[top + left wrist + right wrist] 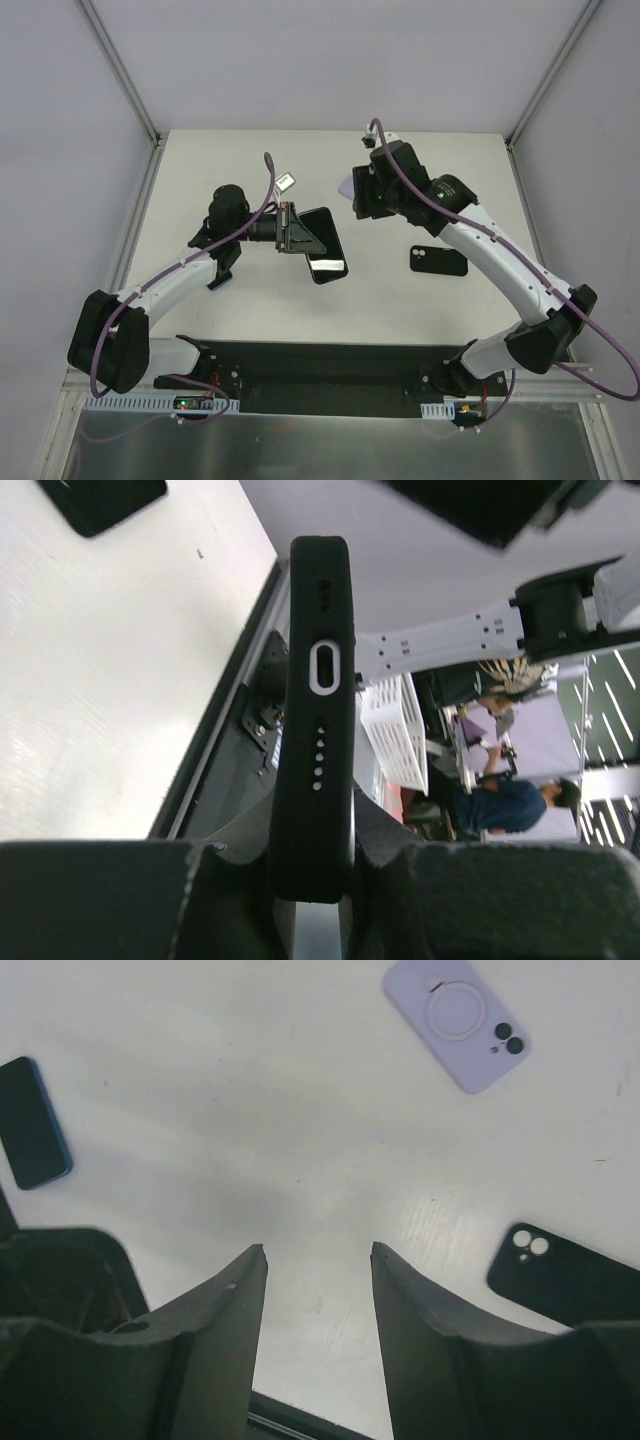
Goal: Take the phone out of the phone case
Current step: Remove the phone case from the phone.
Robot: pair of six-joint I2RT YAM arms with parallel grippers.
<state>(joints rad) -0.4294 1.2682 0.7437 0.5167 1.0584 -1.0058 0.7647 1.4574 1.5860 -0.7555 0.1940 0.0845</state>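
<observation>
A spare black case [438, 260] lies on the near right of the counter [250, 300] and looks empty. Left of it, above the counter's middle, the left jaws are clamped on the phone case [312, 730], held level. The phone [328, 262] appears to sit inside it, screen up. Farther back the right jaws stand apart, holding nothing, just beside a lilac case [457, 1020]. The case is gripped, but the phone is judged not yet freed.
</observation>
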